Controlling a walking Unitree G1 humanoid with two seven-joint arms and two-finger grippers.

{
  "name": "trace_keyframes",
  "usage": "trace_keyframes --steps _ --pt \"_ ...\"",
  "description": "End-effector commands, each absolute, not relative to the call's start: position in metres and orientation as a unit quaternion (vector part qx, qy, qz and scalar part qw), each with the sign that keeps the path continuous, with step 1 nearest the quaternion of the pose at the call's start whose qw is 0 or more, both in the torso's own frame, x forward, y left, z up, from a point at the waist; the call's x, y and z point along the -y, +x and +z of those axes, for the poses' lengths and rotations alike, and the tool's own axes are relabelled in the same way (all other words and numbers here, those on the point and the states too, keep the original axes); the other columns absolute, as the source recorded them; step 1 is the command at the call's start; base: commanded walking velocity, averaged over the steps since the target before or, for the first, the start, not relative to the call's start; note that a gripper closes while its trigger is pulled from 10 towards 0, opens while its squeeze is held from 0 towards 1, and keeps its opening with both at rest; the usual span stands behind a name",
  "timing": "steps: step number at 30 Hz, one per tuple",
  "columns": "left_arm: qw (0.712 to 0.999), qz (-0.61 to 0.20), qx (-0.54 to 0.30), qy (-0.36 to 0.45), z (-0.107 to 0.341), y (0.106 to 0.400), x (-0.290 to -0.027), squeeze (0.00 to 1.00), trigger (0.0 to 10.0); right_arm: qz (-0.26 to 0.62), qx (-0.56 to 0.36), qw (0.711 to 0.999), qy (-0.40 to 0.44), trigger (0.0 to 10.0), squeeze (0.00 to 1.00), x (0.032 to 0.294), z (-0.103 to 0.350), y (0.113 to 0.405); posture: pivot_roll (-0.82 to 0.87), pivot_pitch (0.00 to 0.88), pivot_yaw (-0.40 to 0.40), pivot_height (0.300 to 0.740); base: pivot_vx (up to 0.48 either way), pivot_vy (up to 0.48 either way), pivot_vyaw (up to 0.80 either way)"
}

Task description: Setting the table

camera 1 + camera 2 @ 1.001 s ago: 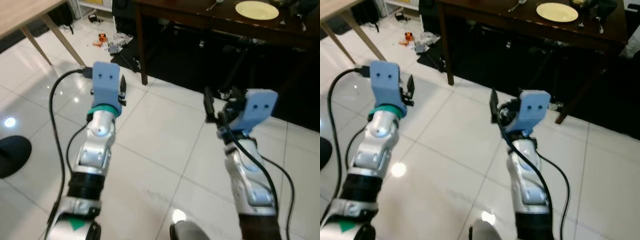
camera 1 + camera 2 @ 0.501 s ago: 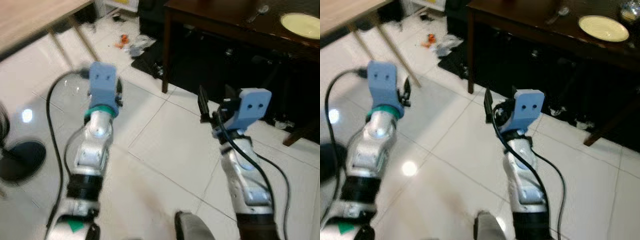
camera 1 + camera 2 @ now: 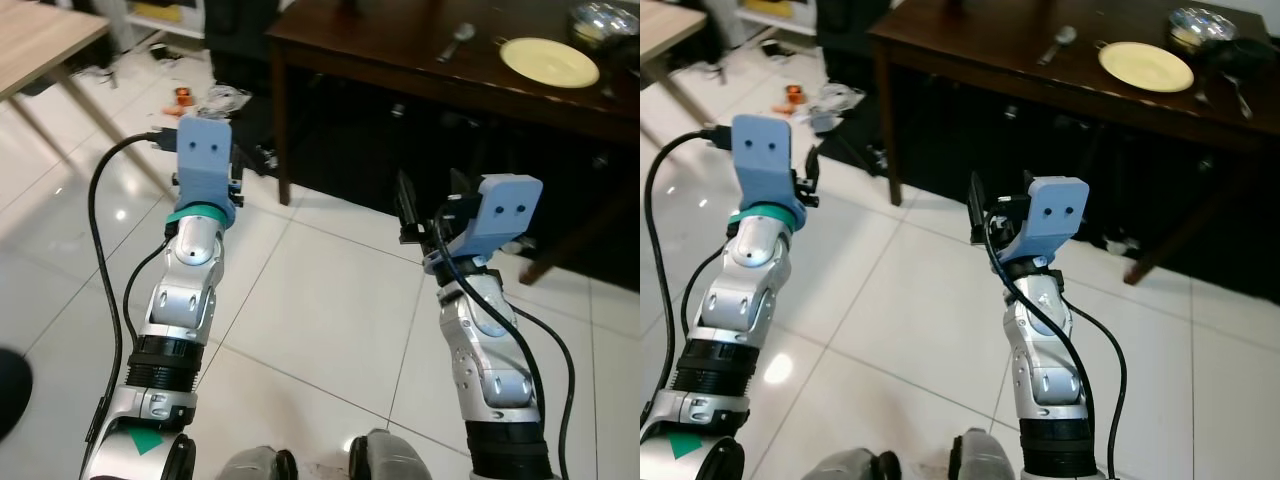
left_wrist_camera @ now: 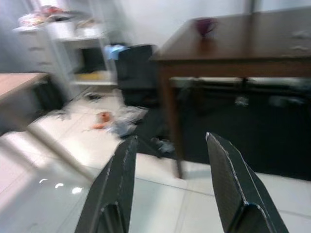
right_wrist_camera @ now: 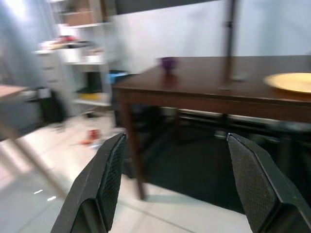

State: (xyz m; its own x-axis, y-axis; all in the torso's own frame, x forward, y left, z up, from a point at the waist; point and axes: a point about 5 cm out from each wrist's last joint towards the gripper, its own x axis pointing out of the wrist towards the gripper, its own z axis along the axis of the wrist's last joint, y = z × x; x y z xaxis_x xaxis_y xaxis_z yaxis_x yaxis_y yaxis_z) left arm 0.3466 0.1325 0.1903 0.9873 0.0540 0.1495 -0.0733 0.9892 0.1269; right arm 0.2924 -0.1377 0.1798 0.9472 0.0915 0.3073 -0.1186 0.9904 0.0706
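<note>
A dark wooden table [image 3: 380,45] stands ahead across the white tiles. On it lie a pale yellow plate [image 3: 549,61], a spoon [image 3: 455,40] and a shiny metal bowl [image 3: 603,18] at the far right. A purple cup [image 5: 168,62] stands near the table's far corner. Both arms are raised in front of me, short of the table. My left gripper [image 4: 171,139] is open and holds nothing, and it points toward the table's left leg. My right gripper [image 5: 177,138] is open and empty too, aimed at the table's edge with the plate [image 5: 290,81] to one side.
A light wooden table [image 3: 40,40] stands at the left. Small clutter [image 3: 215,98] lies on the floor by a dark chair next to white shelves [image 4: 63,39]. Under the dark table it is shadowed. A black cable [image 3: 100,230] loops beside my left arm.
The camera has swung and moved forward, so the dark table and plate now sit nearer and fuller in view. Both arms keep the same raised pose, with their fingers still apart.
</note>
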Motion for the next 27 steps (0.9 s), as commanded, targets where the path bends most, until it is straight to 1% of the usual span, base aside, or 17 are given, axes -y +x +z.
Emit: trace_keyframes --steps 1,5,27 --pt "0.995 0.023 0.072 0.067 0.1892 0.3464 -0.1264 0.00 10.0 0.048 0.149 0.987 0.046 10.0 0.00 0.1411 0.1774 0.2921 -0.11 0.000 0.095 0.740 0.469 0.000 -0.80" --pt "0.995 0.023 0.072 0.067 0.1892 0.3465 -0.1264 0.00 10.0 0.047 0.148 0.987 0.045 10.0 0.00 0.1411 0.1773 0.2923 -0.11 0.000 0.097 0.740 0.469 0.000 -0.67" --pt "0.995 0.022 0.072 0.069 0.1896 0.3462 -0.1267 0.00 10.0 0.054 0.155 0.985 0.046 10.0 0.00 0.1356 0.1785 0.2922 -0.10 0.000 0.101 0.740 0.469 0.000 0.00"
